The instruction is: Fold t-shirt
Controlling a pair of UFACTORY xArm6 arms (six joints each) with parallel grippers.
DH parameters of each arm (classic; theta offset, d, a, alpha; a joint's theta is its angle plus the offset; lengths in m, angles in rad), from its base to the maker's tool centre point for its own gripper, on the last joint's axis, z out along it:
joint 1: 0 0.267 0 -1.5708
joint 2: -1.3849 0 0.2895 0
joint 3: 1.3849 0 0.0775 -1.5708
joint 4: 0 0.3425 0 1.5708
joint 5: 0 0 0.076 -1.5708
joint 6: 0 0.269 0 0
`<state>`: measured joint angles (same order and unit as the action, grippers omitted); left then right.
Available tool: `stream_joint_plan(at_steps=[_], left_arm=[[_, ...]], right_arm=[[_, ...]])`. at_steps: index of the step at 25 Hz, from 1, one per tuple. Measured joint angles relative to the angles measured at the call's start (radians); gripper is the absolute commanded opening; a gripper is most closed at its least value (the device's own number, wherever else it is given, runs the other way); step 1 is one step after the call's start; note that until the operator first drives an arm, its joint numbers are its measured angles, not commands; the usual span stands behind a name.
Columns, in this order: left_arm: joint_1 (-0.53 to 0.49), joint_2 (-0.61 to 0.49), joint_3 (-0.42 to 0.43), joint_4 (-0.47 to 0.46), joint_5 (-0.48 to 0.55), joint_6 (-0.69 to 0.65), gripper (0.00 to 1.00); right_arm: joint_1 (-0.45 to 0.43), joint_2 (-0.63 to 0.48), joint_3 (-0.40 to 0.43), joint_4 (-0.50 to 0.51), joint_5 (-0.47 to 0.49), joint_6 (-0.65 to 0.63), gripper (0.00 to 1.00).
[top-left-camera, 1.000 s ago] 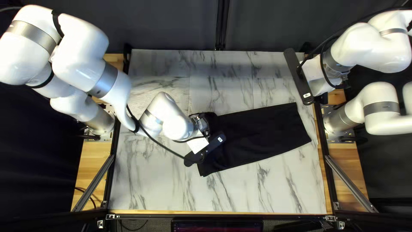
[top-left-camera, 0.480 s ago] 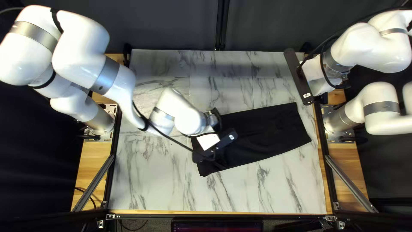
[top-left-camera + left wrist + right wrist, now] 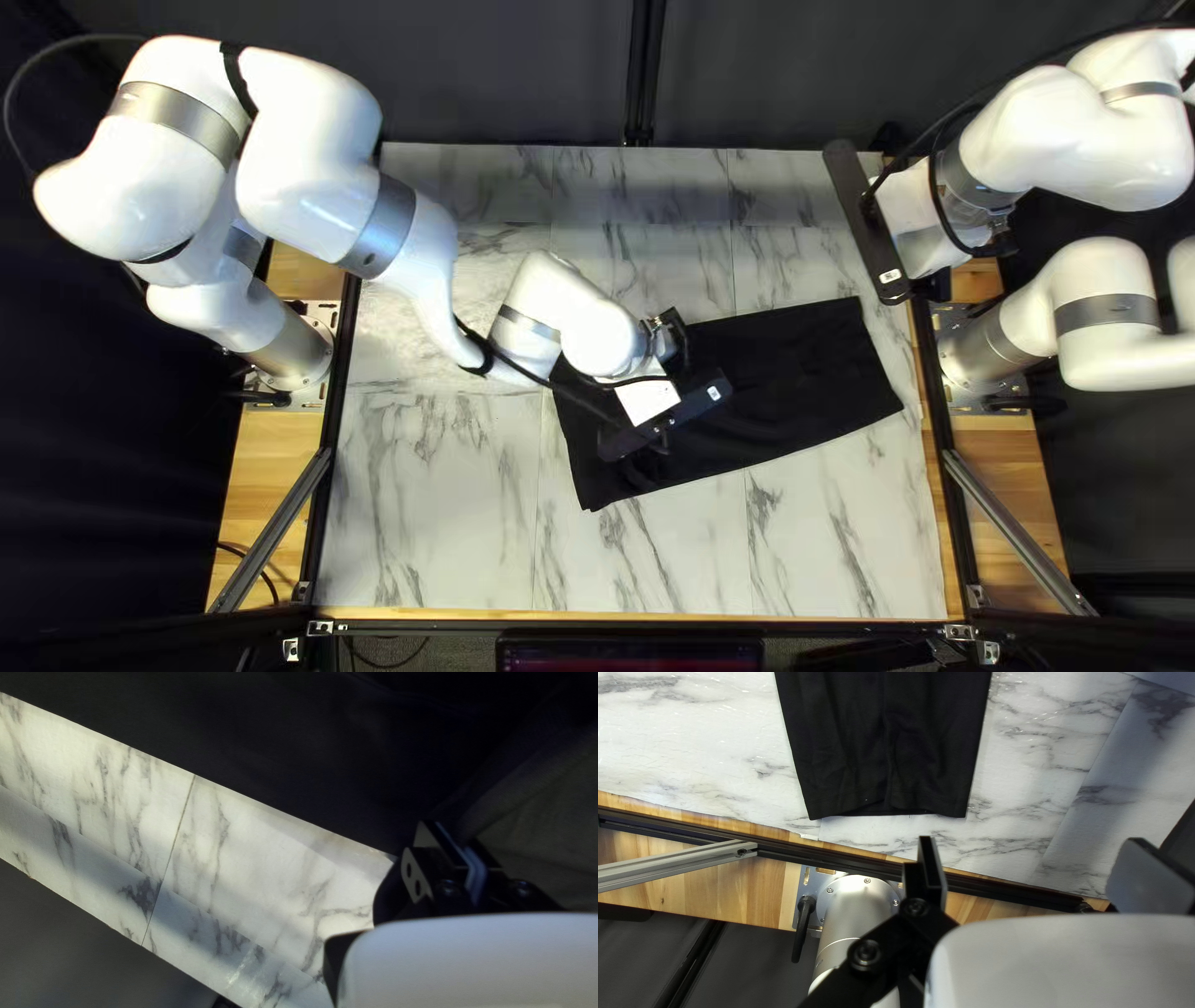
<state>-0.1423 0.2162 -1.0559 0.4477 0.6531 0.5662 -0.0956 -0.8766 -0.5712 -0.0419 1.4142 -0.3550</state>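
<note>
Left claw (image 3: 666, 417) closed, above black t-shirt (image 3: 797, 380); right claw (image 3: 869, 224) spread wide.

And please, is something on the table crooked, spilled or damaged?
I see no spill or damage. The black garment lies askew on the table, and its layers look slightly uneven at the end toward my right arm's base. Also, the marbled covering has a wavy edge.
</note>
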Motion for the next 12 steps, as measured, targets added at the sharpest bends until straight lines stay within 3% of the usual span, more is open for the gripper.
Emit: stream_joint_plan(at_steps=[12], left_arm=[[-0.046, -0.012, -0.078, 0.046, 0.059, -0.026, 0.00]], right_arm=[[0.000, 0.000, 0.000, 0.000, 0.000, 0.000, 1.00]])
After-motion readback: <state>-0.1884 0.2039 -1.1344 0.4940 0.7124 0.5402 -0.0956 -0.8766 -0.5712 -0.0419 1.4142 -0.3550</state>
